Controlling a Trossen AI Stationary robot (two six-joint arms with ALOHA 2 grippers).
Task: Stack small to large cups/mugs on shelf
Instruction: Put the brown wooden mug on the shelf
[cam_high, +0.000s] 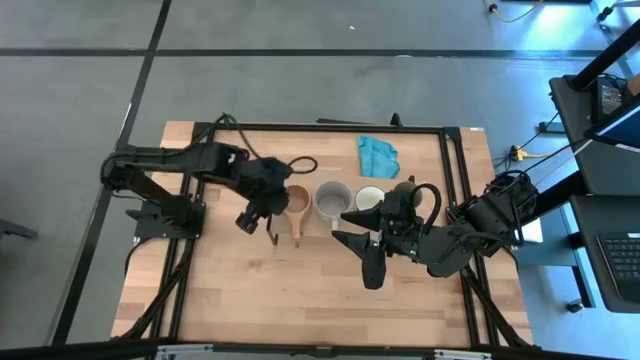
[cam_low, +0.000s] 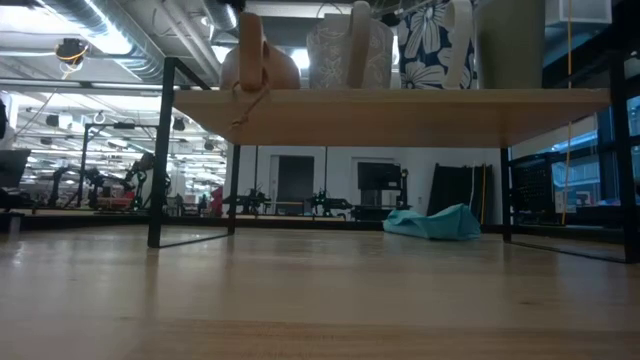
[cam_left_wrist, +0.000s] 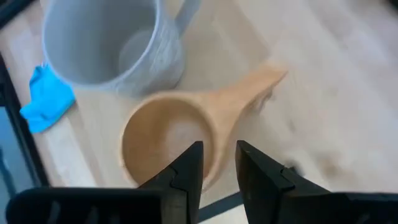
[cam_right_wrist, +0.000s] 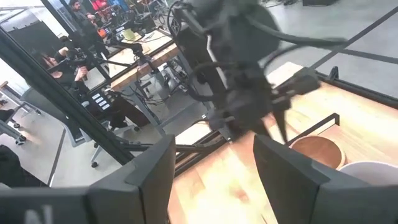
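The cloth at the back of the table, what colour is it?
Teal. The cloth lies crumpled behind the shelf; the high view shows it best.

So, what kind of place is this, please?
Probably a robotics lab or workshop. The wooden table stands on a bare grey floor, desks with equipment fill the room behind, and people sit at workstations beyond it.

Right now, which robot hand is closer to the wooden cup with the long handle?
The left hand. It hovers right over the wooden cup, fingers open at the rim near its handle. The right hand is farther off, past the grey mug, down toward the table's front.
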